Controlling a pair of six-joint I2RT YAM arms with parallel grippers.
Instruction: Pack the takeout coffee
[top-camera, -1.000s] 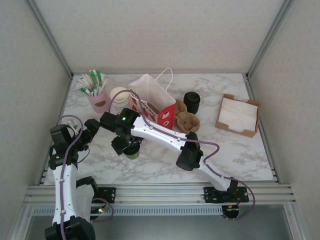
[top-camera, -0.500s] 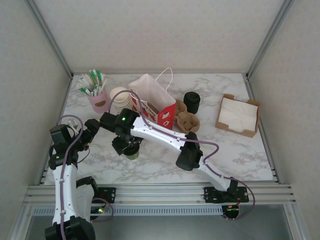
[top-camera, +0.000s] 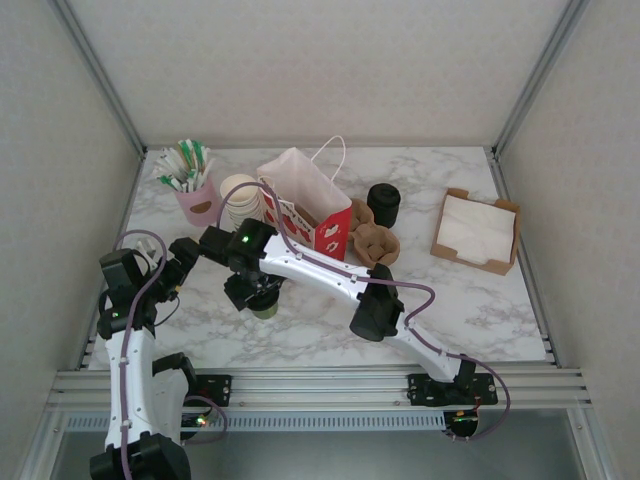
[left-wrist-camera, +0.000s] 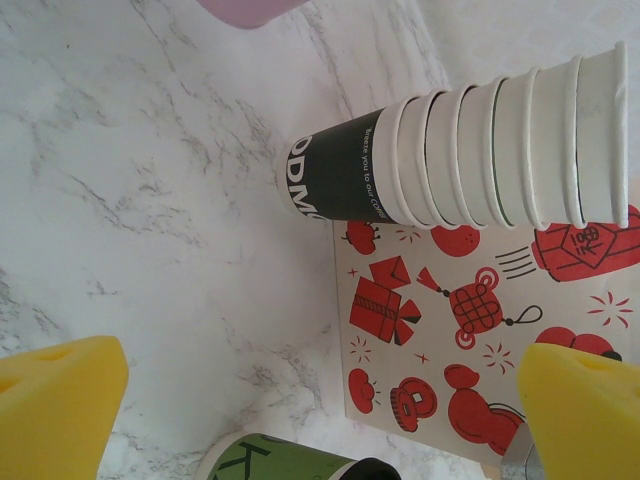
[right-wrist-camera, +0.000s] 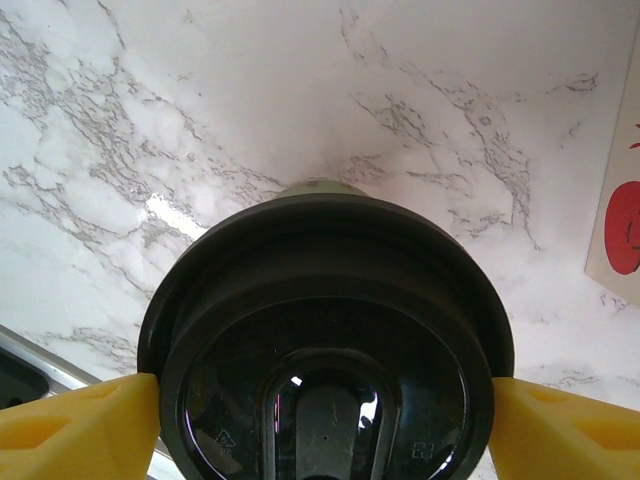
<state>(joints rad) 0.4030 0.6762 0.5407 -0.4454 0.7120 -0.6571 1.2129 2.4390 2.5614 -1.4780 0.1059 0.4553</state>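
So the coffee (top-camera: 264, 308) is standing upright on the table (top-camera: 480, 300), left of the middle and closer to the near edge than the far one. The right gripper (top-camera: 258, 292) is sitting right on top of it. In the wrist view its yellow pads (right-wrist-camera: 75, 425) are pressing against the black lid (right-wrist-camera: 325, 340) from both sides, with the jaws spread wide around it (looks like a proper grip to me, with the cup's base resting on the marble). A bit of the olive-green body is peeking out under the gripper in the top view.

The left gripper (top-camera: 185, 250) is hovering near the left edge, just to the left of the coffee. Its jaws are gaping as wide as they go and it's gripping nothing. Its camera is looking past both yellow fingers at the cups (left-wrist-camera: 480, 150) and the bag (left-wrist-camera: 470, 340) with the red prints, which are sitting just beside each other.

Around the rest of the table:
- The bag is sitting mid-table toward the far edge, with the cups on its left-edge side.
- A pink holder (top-camera: 198, 203) stuffed with sachets is standing near the far left corner.
- The brown trays (top-camera: 376, 242) are lying just beside the bag on its right-edge side.
- The lids (top-camera: 383, 203) are stacked just beyond the trays.
- The napkins (top-camera: 476, 230) are sitting in a cardboard box near the right edge.
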